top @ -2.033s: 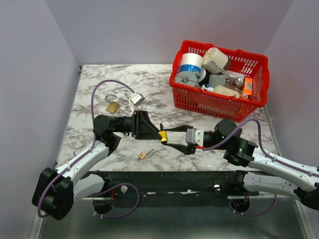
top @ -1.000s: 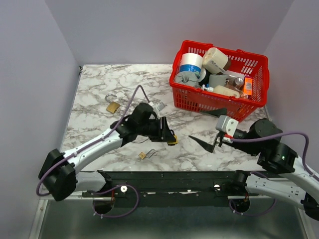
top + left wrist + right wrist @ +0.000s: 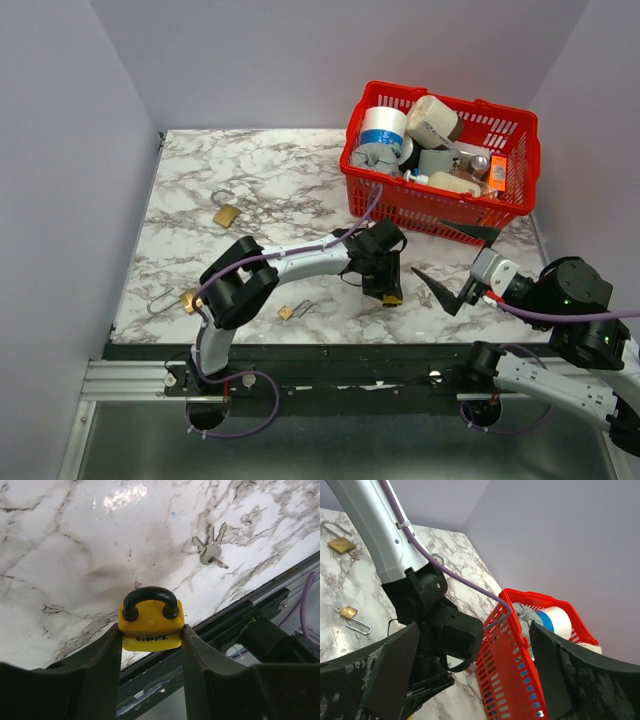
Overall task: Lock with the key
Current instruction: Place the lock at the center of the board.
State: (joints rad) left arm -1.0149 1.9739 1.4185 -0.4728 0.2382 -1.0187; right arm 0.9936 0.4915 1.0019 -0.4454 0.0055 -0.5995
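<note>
Left gripper (image 3: pixel 151 632) jaws clamp the yellow padlock (image 3: pixel 151 622) near the keys (image 3: pixel 211 551), apparently lowering it to the table; right gripper (image 3: pixel 472 635) jaws gape empty.

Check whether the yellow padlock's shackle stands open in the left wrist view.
No, both ends of the black shackle sit down in the body of the yellow padlock.

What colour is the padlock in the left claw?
The padlock is yellow, with a black shackle; left wrist view.

We see left jaws gripping a yellow padlock (image 3: pixel 393 298) over the marble desk (image 3: pixel 200 170), right jaws spread wide near the red basket (image 3: pixel 430 212).
</note>
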